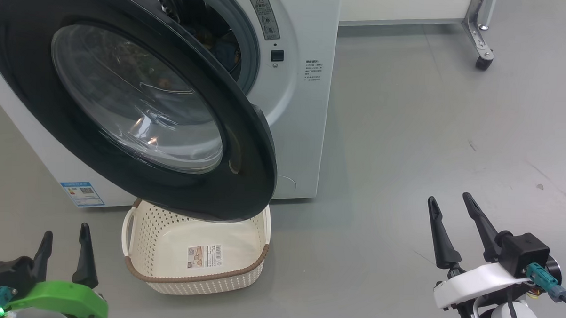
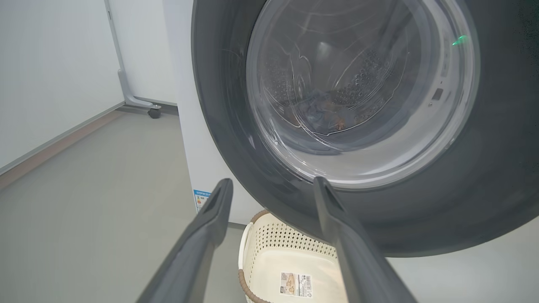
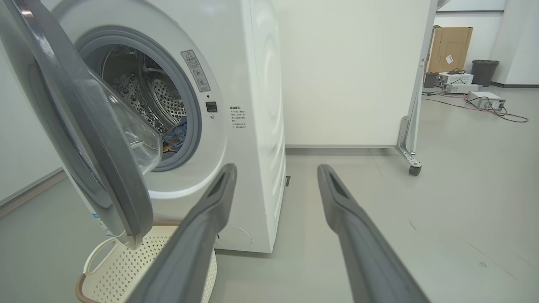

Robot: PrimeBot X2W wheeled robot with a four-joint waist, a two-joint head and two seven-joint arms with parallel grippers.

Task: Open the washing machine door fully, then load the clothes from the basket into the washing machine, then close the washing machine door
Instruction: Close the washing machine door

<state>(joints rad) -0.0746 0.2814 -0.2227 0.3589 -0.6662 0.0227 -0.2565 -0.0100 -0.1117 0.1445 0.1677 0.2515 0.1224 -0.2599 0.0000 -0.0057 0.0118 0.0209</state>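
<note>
In the head view the washing machine door runs off the top and left edges and hides most of the drum opening and the far rim of the basket. In the right wrist view the clothes peek out between the door's glass and the gasket, probably bunched low in the drum. Print on the warning sticker, the blue label sticker and the basket's label is too small to read. In the 2 wrist views the bottom edge cuts the basket.
</note>
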